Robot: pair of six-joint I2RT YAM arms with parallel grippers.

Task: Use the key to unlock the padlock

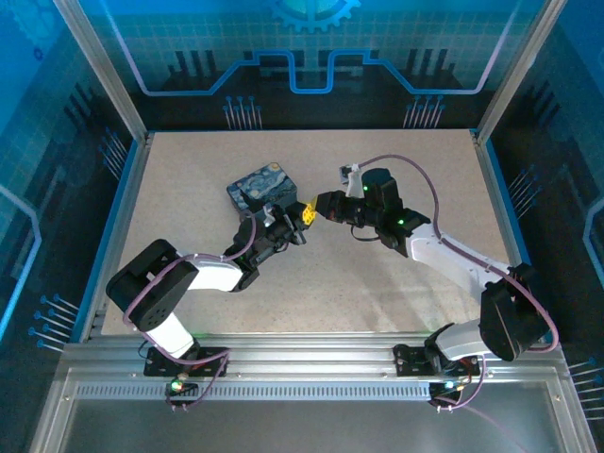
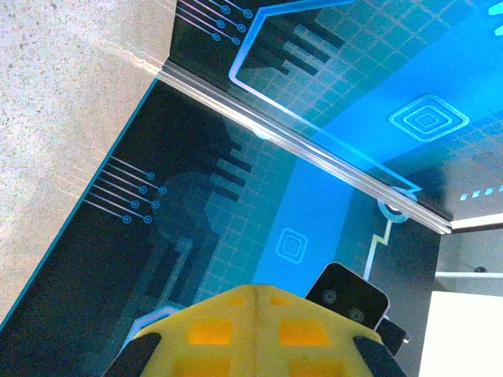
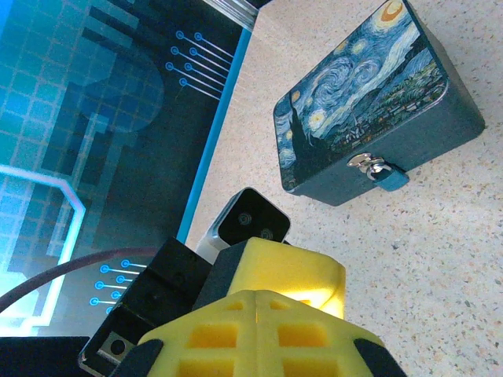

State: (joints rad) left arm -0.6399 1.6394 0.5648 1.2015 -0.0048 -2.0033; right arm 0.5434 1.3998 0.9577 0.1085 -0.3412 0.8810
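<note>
1. top view: left gripper and right gripper meet tip to tip; tin just left of them.
2. left wrist: yellow fingers pressed flat together, closed.
3. right wrist: fingers closed too; padlock hangs on the tin's front latch, ahead and right of the tips, well apart.

The tin, left gripper and right gripper crowd the middle; the table lies free along its far edge.

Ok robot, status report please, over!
Left gripper shut, right gripper shut, tips close together. Padlock hangs on tin's clasp. Nothing in its way.
</note>
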